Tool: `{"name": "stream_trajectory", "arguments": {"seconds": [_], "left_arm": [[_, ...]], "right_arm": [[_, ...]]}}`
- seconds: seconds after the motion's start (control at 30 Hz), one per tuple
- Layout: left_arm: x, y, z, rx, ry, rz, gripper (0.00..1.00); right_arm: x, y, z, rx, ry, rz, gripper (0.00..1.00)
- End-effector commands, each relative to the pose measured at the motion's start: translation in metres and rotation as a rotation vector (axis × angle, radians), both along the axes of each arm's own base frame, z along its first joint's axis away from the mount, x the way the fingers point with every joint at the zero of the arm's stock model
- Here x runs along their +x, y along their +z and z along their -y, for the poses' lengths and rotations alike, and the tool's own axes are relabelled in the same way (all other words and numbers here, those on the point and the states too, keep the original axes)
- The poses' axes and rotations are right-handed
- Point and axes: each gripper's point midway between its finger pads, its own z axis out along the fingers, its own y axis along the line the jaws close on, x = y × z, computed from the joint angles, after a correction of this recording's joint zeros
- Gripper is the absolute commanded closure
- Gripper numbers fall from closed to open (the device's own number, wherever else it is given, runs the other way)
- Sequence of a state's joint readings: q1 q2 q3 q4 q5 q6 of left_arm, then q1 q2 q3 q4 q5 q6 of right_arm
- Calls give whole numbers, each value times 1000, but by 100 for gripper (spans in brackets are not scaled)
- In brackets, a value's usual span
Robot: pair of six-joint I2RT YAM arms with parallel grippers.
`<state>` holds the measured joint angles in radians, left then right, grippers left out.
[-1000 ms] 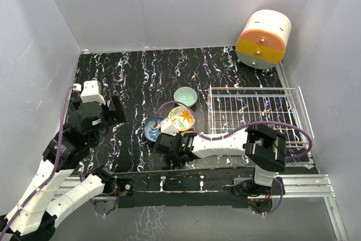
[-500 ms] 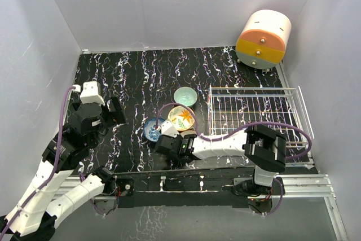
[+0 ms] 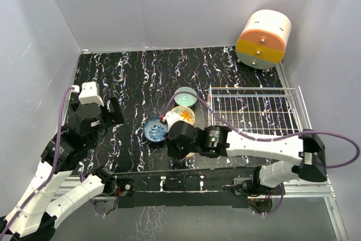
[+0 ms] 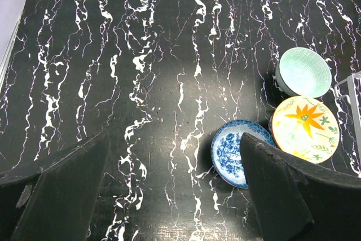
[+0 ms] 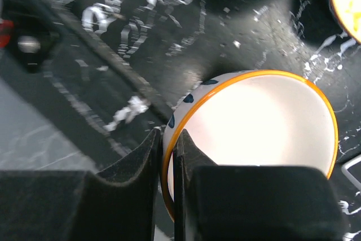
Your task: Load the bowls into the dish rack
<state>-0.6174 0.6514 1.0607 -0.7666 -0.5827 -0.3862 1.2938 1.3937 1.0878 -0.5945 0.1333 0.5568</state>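
At the near edge of the table [image 3: 124, 77], we have the right hand [image 5: 167, 139] pressed together on the rim of the white bowl [image 5: 265, 122], one finger inside its orange lip and one outside. We judge this the pick-up of the first bowl; whether it is off the table yet we cannot tell. The bowl's mouth faces up toward the wrist camera, and being round it has no long axis. Next we would lift it straight, keep the mouth up so the thin rim grip does not slip, and carry it right to the rack [image 3: 251, 87], whose long side runs left to right and which holds no bowl. The blue bowl [image 3: 154, 130], yellow bowl [image 3: 183, 115] and green bowl [image 3: 185, 96] sit close together just beyond the hand, all mouth up. Our left hand [image 4: 174, 139] hangs spread wide over the table, gripping nothing
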Motion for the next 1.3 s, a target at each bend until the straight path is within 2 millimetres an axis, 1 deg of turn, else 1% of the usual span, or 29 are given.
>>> {"name": "stream_trajectory", "arguments": {"seconds": [0.0, 0.1, 0.27, 0.33, 0.43, 0.5, 0.53, 0.63, 0.67, 0.7, 0.73, 0.83, 0.9, 0.97, 1.07, 1.17, 1.27], "left_arm": [[0, 11, 5, -19, -26, 16, 3], [1, 13, 7, -22, -34, 14, 3], [1, 19, 7, -11, -41, 23, 3], [2, 22, 8, -9, -44, 24, 3], [2, 25, 8, -4, -48, 25, 3], [3, 26, 8, -3, -51, 26, 3], [3, 26, 9, -4, -53, 27, 3], [4, 23, 11, -6, -61, 20, 3], [3, 22, 12, -7, -62, 18, 3], [4, 21, 12, -6, -64, 15, 3], [4, 20, 12, -5, -64, 13, 3], [4, 18, 11, 8, -61, 5, 3], [4, 17, 11, 14, -59, 0, 3], [4, 16, 12, 14, -62, -3, 3], [4, 15, 12, 13, -65, -6, 3], [4, 15, 12, 13, -66, -7, 3], [3, 16, 11, 17, -63, -6, 3]], "right_arm": [[27, 87, -16, 249, -51, 76, 92], [65, 106, 2, 309, -128, 112, 92], [123, 147, 43, 461, -248, 195, 92], [138, 162, 58, 521, -283, 222, 92], [152, 184, 80, 595, -334, 271, 92], [162, 190, 96, 622, -376, 298, 92], [167, 190, 104, 629, -398, 305, 92], [182, 181, 129, 679, -454, 282, 92], [185, 173, 137, 702, -469, 261, 92], [186, 173, 144, 738, -471, 254, 92], [188, 178, 151, 781, -475, 263, 92], [190, 184, 170, 851, -484, 281, 92], [191, 186, 175, 874, -478, 286, 92], [194, 182, 181, 904, -476, 271, 92], [196, 167, 194, 995, -481, 201, 92], [197, 149, 211, 1091, -500, 144, 92], [195, 138, 218, 1148, -495, 113, 92]]}}
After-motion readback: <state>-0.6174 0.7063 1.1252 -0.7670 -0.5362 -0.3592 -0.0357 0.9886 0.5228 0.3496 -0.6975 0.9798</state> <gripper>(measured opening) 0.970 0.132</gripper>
